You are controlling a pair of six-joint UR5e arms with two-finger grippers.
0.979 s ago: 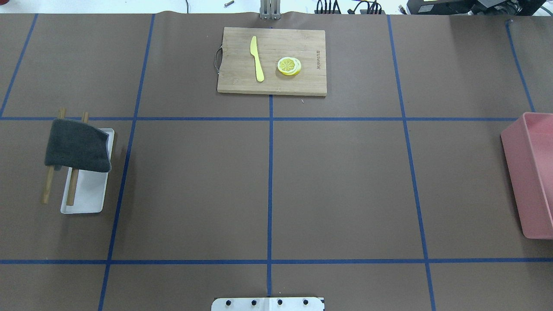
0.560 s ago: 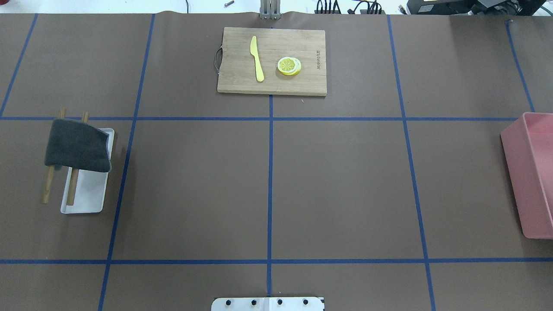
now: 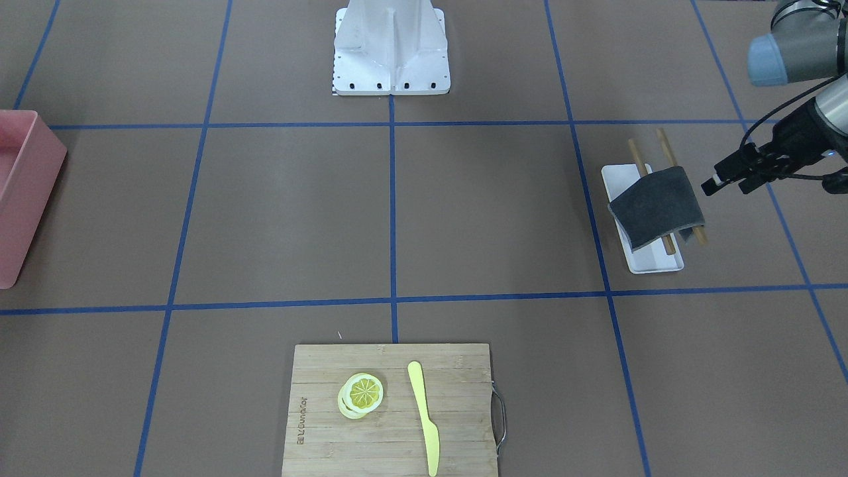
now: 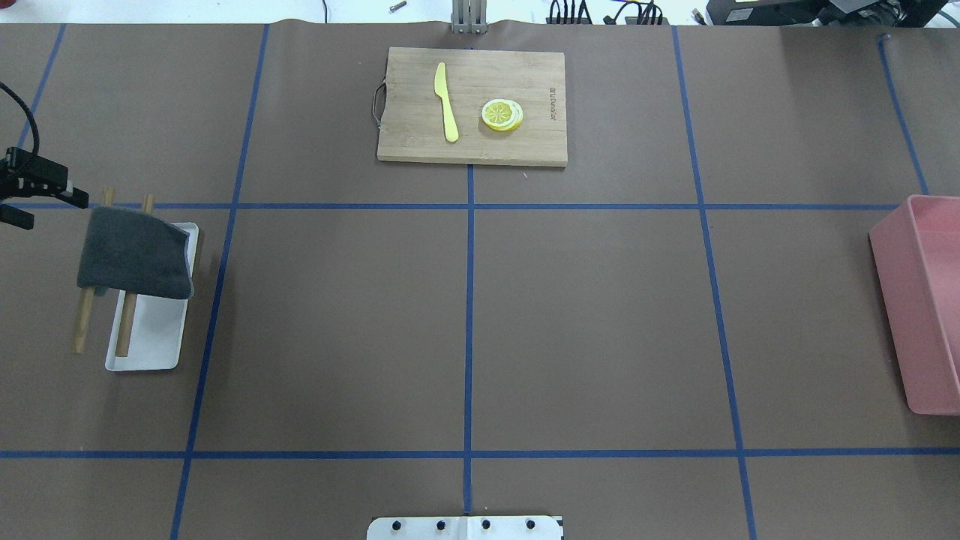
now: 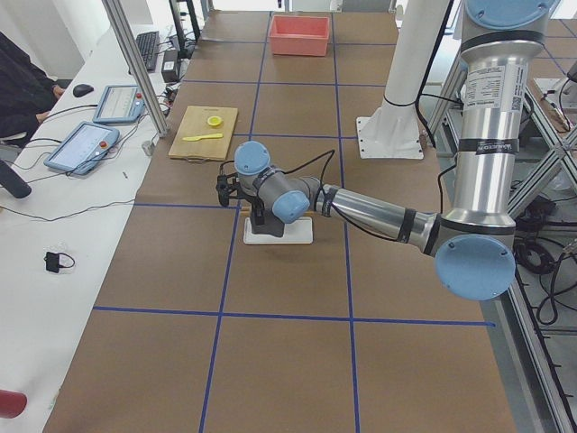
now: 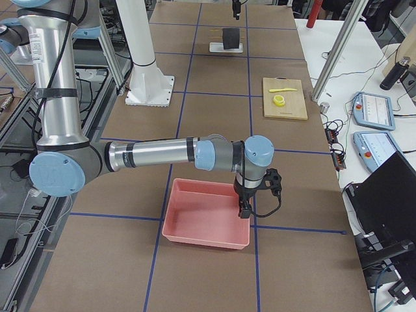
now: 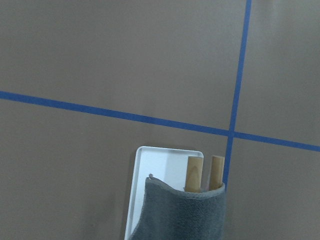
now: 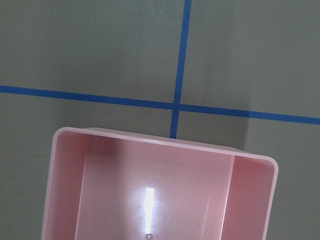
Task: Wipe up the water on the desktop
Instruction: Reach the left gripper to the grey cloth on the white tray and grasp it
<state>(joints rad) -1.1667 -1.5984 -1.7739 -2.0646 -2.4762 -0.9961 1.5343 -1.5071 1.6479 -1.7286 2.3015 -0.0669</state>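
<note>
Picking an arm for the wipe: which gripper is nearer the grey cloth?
Left. The left gripper hovers just beside the grey cloth, not touching it. The right gripper is at the table's opposite end, over the pink bin.

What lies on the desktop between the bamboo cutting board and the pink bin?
Nothing. The overhead view shows only bare desktop there, crossed by blue tape lines, between the cutting board and the pink bin.

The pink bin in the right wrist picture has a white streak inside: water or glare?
Right wrist view: likely glare, a lamp mirrored on the glossy floor of the pink bin. Overhead view: the same bin shows no such streak, and the matte desktop shows no shine.
</note>
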